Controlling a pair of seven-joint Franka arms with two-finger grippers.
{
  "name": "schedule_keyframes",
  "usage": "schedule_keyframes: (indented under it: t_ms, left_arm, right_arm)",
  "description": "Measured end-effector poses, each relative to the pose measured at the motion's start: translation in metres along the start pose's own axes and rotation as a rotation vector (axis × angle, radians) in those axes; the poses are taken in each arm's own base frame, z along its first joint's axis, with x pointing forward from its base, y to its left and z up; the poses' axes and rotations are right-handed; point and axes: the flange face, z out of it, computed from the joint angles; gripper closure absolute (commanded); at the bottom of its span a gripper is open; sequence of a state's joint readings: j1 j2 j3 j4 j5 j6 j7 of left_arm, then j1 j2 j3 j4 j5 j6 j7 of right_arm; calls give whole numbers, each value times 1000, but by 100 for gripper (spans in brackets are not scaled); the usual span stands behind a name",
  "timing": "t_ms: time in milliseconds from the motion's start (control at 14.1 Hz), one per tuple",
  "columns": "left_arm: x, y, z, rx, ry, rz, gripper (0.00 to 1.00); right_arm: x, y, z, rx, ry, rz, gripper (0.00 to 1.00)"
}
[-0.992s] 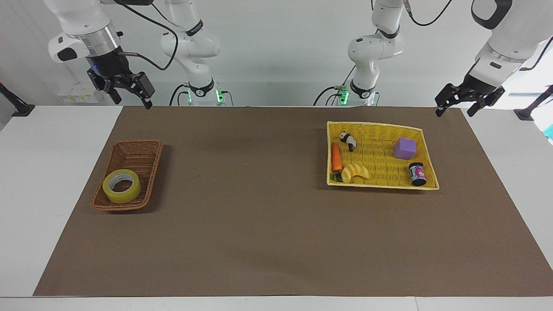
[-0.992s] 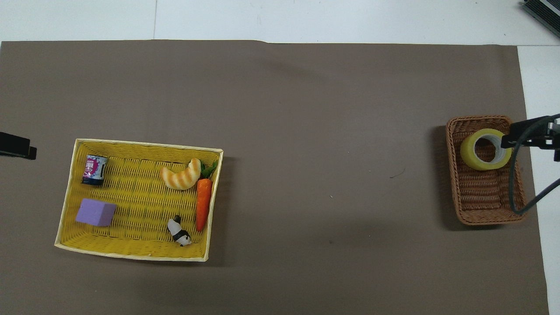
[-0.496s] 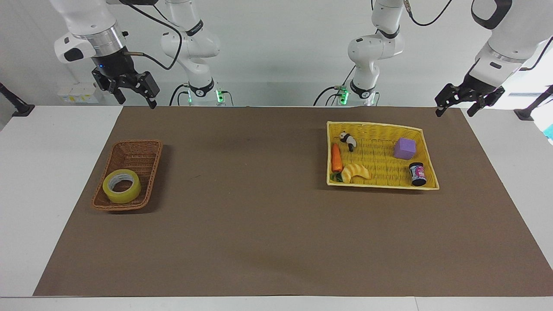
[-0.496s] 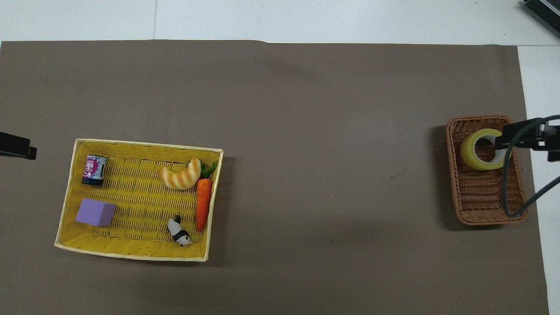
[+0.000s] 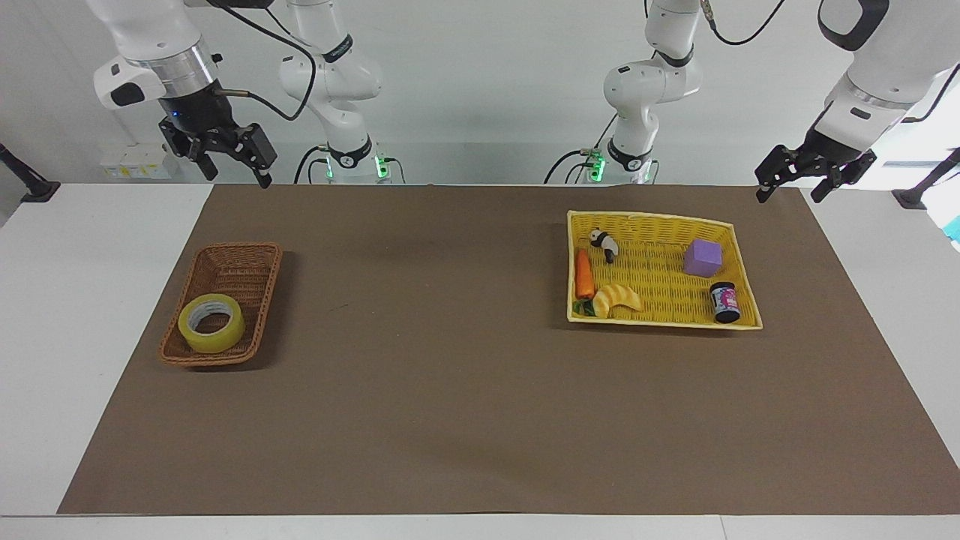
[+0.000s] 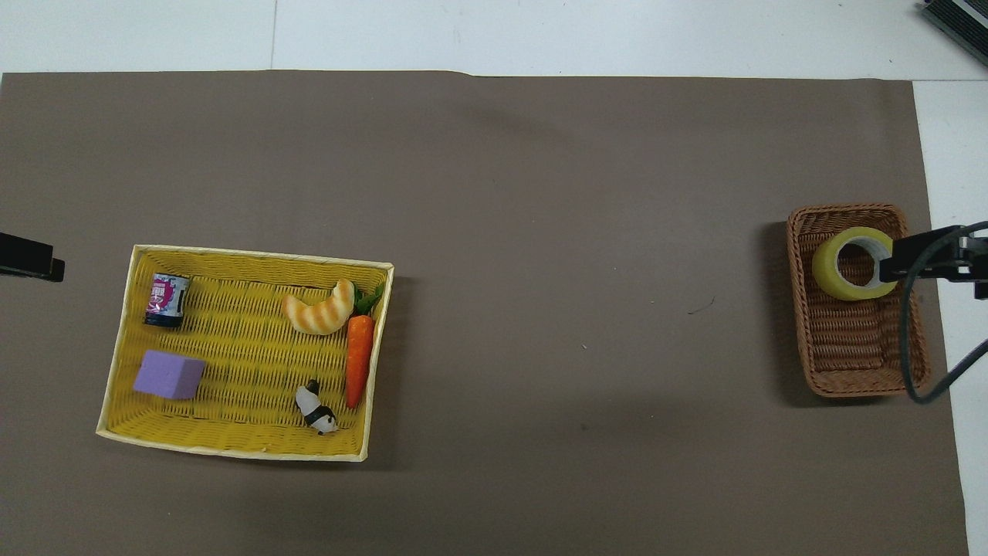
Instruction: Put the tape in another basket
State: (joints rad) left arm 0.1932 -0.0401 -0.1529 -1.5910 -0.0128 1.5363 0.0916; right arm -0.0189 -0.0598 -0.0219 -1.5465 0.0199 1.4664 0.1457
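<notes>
The yellow tape (image 5: pixel 211 322) lies flat in the brown wicker basket (image 5: pixel 238 271), in the half farther from the robots, at the right arm's end of the table. It also shows in the overhead view (image 6: pixel 830 270), in the basket (image 6: pixel 849 347). My right gripper (image 5: pixel 238 178) hangs open and empty high above the table's robot-side edge, well above the basket. One of its fingers (image 6: pixel 918 259) overlaps the tape's rim in the overhead view. My left gripper (image 5: pixel 787 196) waits open and empty above the mat's corner at the left arm's end.
A larger yellow woven tray (image 5: pixel 660 219) sits toward the left arm's end. It holds a toy panda (image 5: pixel 604 244), a carrot (image 5: pixel 584 274), a croissant (image 5: pixel 618 298), a purple block (image 5: pixel 703 258) and a small dark jar (image 5: pixel 724 301). A brown mat (image 5: pixel 450 360) covers the table.
My right gripper has shifted slightly above the basket's end of the table. The tape, both baskets and the left arm have not moved.
</notes>
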Motion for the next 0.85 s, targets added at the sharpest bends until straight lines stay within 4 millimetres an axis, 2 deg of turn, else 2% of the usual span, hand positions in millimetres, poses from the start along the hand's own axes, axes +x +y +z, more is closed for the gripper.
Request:
schedule_keyframes:
  t_ms: [354,850]
  left_arm:
    - [0,0,0,0,0,1,0]
    - [0,0,0,0,0,4,0]
  right_arm:
    - [-5,-8,-2,-8,-5,-24,0]
    - [-5,-8,-1,-8,-1,-23,0]
